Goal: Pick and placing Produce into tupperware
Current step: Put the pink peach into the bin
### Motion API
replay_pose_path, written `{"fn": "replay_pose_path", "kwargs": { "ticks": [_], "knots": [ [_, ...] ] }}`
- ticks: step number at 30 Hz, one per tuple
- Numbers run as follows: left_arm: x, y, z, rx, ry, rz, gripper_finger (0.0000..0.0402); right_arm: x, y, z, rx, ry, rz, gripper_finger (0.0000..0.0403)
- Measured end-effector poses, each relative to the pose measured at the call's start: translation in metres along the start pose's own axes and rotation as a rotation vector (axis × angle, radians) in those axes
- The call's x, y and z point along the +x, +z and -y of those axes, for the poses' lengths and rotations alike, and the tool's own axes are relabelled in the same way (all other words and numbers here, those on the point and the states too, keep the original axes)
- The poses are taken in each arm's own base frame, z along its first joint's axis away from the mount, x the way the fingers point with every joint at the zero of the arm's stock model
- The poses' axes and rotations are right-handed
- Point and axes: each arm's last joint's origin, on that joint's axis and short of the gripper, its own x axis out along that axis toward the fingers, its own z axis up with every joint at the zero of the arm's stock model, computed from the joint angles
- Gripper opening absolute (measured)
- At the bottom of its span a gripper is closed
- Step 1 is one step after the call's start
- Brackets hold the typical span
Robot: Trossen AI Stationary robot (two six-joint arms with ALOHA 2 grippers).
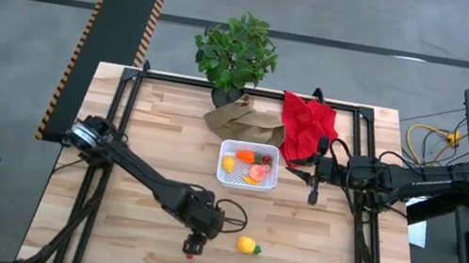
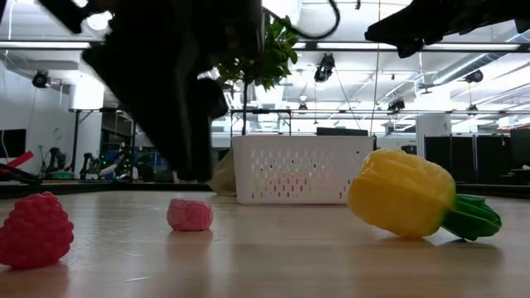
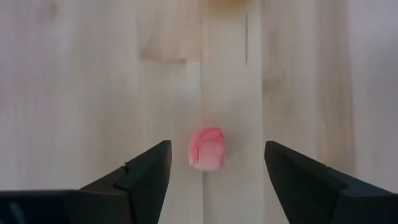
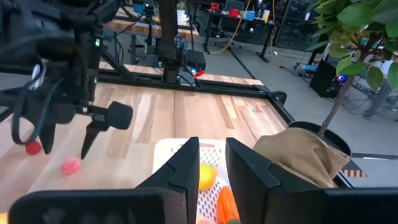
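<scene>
The left gripper was seen wide open above a pink piece; the right gripper was held narrow, its tips in view.

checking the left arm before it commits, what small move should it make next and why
Probably lower the left gripper straight down and close on the small pink produce piece. Its fingers are spread and the piece lies on the table between them, not yet gripped. The right gripper waits beside the white container.
</scene>
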Motion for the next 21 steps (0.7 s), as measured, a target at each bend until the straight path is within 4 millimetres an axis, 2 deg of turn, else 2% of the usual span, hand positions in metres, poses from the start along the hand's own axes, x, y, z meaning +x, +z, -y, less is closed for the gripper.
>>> {"fn": "replay_pose_path", "kwargs": {
  "ticks": [4,10,15,21],
  "knots": [
    [0.011,-0.004,-0.001,0.000,0.003,-0.040,0.0244,0.000,0.000,0.000,-0.016,0.000,0.002,0.0070],
    [0.015,-0.006,-0.002,-0.001,0.006,-0.045,0.0244,0.000,0.000,0.000,-0.017,0.000,0.002,0.0070],
    [0.033,-0.006,-0.002,-0.007,0.012,-0.057,0.0244,0.000,0.000,0.000,-0.017,0.000,0.002,0.0070],
    [0.037,-0.007,-0.004,-0.009,0.018,-0.069,0.0241,0.000,0.000,0.000,-0.019,0.000,-0.003,0.0070]
  ]
}}
